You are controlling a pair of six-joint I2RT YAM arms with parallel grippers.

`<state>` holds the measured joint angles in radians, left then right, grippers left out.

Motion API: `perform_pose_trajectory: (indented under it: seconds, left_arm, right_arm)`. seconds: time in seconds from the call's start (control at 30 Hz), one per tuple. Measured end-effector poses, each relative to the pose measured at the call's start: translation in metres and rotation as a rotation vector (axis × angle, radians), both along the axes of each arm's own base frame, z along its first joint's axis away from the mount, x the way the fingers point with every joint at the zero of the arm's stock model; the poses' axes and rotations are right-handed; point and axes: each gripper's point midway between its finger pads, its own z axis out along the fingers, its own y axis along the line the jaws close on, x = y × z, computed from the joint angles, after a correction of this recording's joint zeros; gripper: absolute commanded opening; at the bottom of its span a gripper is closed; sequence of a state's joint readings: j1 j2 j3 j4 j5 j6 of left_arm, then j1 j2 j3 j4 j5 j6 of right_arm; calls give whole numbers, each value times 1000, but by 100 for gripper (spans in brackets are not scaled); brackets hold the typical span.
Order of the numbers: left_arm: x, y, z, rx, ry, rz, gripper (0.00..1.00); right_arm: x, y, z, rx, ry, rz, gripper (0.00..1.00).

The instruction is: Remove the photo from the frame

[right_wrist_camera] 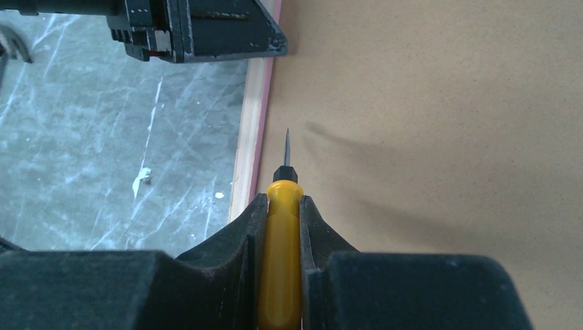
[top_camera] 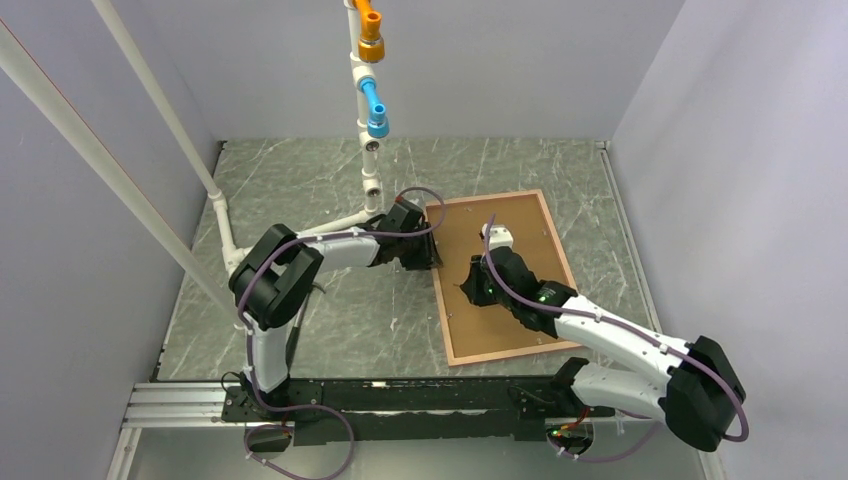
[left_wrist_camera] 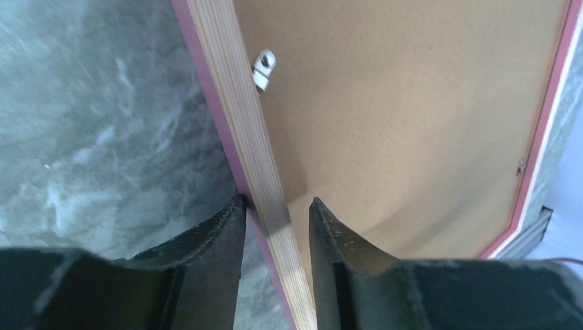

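The frame point(top_camera: 441, 300) lies face down on the marble table, its brown backing board point(top_camera: 540, 225) facing up. The photo is hidden beneath it. My left gripper point(top_camera: 432, 250) stands open astride the frame's left rail point(left_wrist_camera: 237, 103), one finger on each side, the inner finger clear of the wood. A small metal clip point(left_wrist_camera: 263, 69) sits on the rail just ahead. My right gripper point(right_wrist_camera: 282, 199) is shut on a yellow-handled screwdriver point(right_wrist_camera: 280, 261). Its thin tip point(right_wrist_camera: 287, 144) hovers over the backing board point(right_wrist_camera: 426, 124), close to the rail's inner edge point(right_wrist_camera: 249, 137).
A white pipe stand with orange and blue fittings point(top_camera: 371, 100) rises at the back. Slanted white pipes point(top_camera: 150, 130) cross the left side. Grey walls enclose the table, and a metal rail point(top_camera: 180, 405) runs along the near edge.
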<state>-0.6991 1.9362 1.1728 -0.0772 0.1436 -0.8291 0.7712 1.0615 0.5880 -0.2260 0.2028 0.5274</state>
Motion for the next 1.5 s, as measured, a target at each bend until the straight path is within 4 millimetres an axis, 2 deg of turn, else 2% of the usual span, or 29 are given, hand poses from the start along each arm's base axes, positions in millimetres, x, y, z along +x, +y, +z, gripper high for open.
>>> perform_pose_trajectory:
  seconds: [0.17,0.37,0.57,0.77,0.9,1.07,1.2,1.5]
  left_arm:
    - [-17,-5,7,-55,3,-55,47]
    - [-31,-4,5,-66,3,-74,40]
    - [-35,-1,-1,-58,15,-69,34]
    - [-34,0,-2,-59,15,-53,22]
    - [-35,-1,-2,-64,23,-45,15]
    - [-35,-1,-3,-74,21,-39,6]
    - [-35,-1,-3,-85,18,-32,0]
    - [-35,-1,-3,-93,11,-29,0]
  right_arm:
    - [-12,5,5,36,-1,38,0]
    - [-14,2,4,33,2,38,0]
    - [15,-5,-4,-1,32,-14,0]
    - [51,14,5,6,7,-8,0]
    - [68,25,0,3,3,-6,0]
    - [80,31,-15,-21,23,-5,0]
    - [89,37,-16,-13,5,-1,0]
    - [103,44,-19,1,-32,-9,0]
